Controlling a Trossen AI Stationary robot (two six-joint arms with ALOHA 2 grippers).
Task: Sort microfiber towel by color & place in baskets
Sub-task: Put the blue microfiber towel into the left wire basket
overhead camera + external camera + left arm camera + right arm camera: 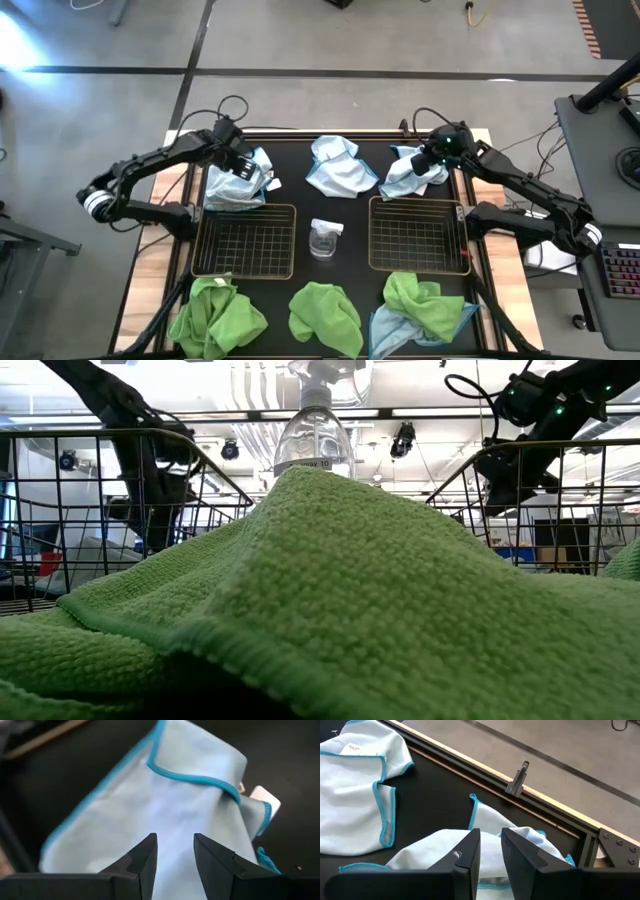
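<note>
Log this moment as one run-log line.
left gripper: open above pale blue towel | right gripper: open above another blue towel | baskets: empty

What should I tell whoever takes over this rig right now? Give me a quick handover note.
Left hand: open, over the far-left pale blue towel, nothing gripped.
Right hand: fingers slightly apart over the far-right pale blue towel, no grip visible.
Third blue towel lies far centre. Green towels along the near edge: left, centre, right, the last on another blue towel.
Both baskets, left and right, hold nothing. A clear container stands between them.
Done: nothing sorted. Left: every towel.
</note>
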